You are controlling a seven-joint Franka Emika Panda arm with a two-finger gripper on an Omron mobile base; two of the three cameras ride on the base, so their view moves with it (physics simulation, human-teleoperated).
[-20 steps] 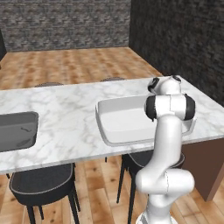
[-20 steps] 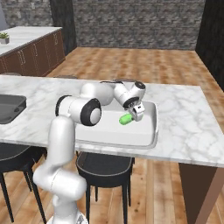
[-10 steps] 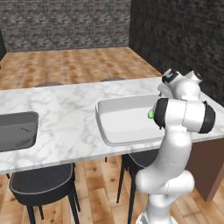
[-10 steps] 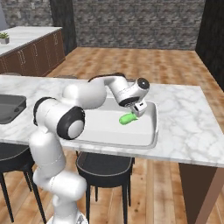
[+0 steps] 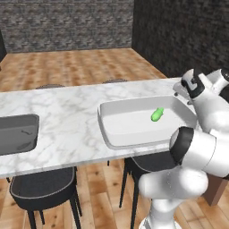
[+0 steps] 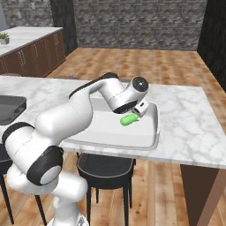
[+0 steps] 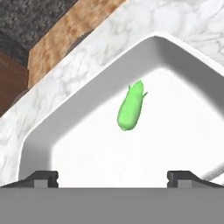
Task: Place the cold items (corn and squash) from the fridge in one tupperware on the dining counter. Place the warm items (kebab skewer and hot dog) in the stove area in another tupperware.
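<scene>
Fingertips (image 7: pixel 46 178) of the gripper (image 7: pixel 113 177) stood spread wide apart with nothing between them, hanging above the white tupperware (image 7: pixel 65 127) and clear of its contents. In the right base view the gripper (image 6: pixel 140 109) hovered just over the far right corner of the tupperware (image 6: pixel 145 141); in the left base view it (image 5: pixel 191 86) sat at the container's right end. Below it the green corn (image 7: pixel 131 111) lay on its side on the bare floor of the tupperware (image 5: pixel 112 129), toward that same end, apart from the walls. The corn (image 5: pixel 157 114) was the one item inside. The container rested on the dining counter (image 5: pixel 67 107), whose marbled slab (image 6: pixel 194 128) ran beyond it. Left along the counter sat a dark grey tray (image 5: pixel 18 134). Dark stools (image 6: pixel 106 165) stood under the near edge.
</scene>
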